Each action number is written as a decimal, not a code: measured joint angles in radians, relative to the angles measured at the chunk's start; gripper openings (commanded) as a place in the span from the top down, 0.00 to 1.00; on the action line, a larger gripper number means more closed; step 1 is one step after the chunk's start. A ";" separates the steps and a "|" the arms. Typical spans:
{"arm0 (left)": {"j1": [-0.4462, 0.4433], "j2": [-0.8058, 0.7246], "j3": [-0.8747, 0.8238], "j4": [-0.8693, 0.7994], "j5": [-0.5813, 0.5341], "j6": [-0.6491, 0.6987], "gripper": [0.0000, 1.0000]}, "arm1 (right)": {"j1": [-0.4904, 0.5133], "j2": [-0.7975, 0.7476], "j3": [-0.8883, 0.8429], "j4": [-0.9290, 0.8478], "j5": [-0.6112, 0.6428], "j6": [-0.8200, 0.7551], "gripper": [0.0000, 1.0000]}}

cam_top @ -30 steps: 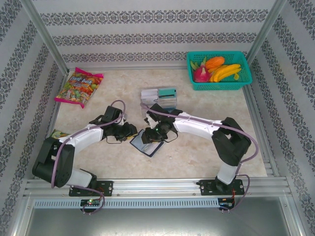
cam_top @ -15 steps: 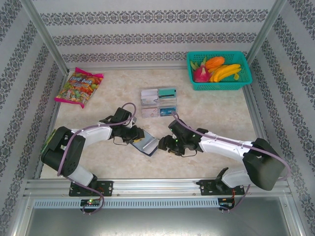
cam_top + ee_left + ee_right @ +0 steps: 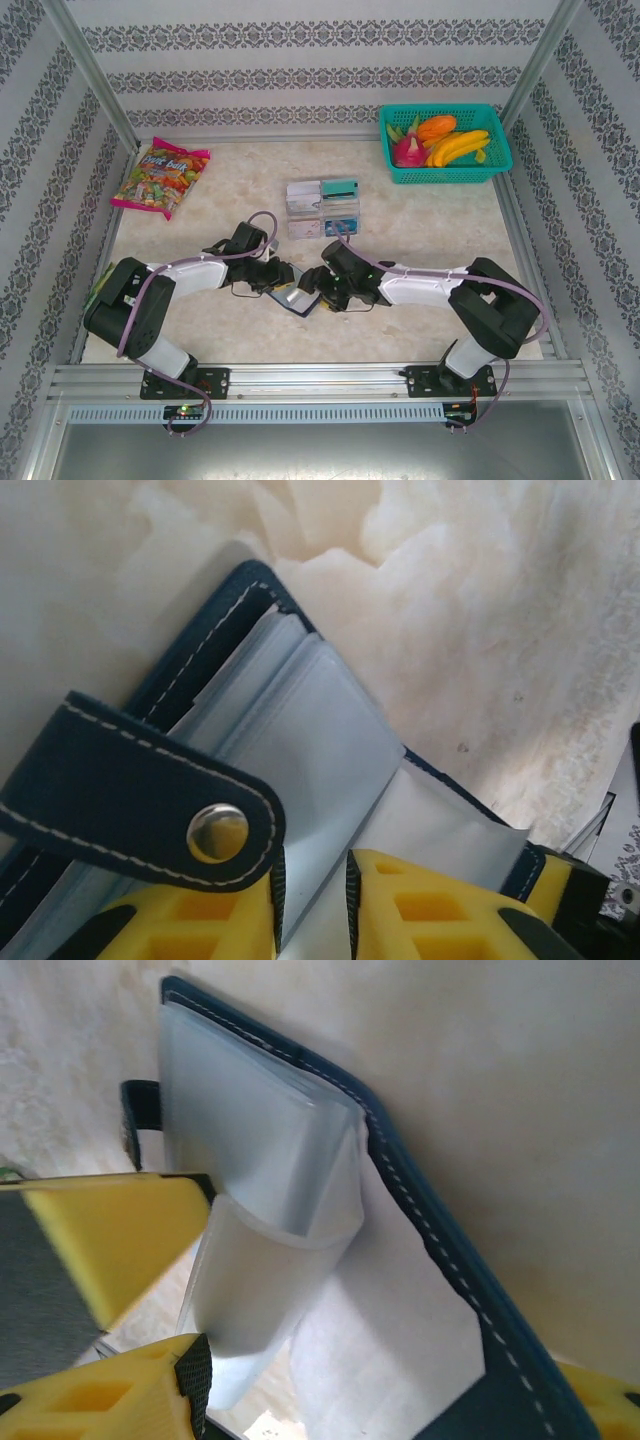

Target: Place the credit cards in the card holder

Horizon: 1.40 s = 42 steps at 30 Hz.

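– The left gripper point(image 3: 312, 865) is closing on a sleeve of the card holder point(image 3: 290, 730), mid-table. The right gripper point(image 3: 200, 1275) gapes around another, I think.
– If the pinch slips, the pockets flop shut. The credit cards point(image 3: 322, 208) wait behind.

The left gripper point(image 3: 281, 281) and right gripper point(image 3: 317, 290) are covering most of the card holder point(image 3: 297, 301). The left wrist view's bottom edge is cutting off the left fingers point(image 3: 190, 930) and the holder's lower part. The credit cards' point(image 3: 322, 208) print is showing too small to read.
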<state>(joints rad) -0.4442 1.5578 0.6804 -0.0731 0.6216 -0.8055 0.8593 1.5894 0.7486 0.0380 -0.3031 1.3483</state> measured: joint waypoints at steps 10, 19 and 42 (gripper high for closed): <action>0.000 0.000 -0.004 0.011 0.000 -0.008 0.77 | -0.006 0.026 0.054 0.036 0.000 0.000 0.38; 0.000 0.000 -0.018 0.012 -0.009 -0.017 0.91 | -0.018 0.074 0.041 0.060 0.000 0.000 0.46; 0.000 -0.031 -0.005 -0.031 -0.051 -0.011 0.92 | -0.206 0.294 0.342 -0.215 -0.230 -0.519 0.80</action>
<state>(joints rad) -0.4442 1.5265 0.6758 -0.1040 0.5709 -0.8162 0.6529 1.8835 1.0908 -0.1772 -0.5335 0.8291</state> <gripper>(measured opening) 0.083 0.190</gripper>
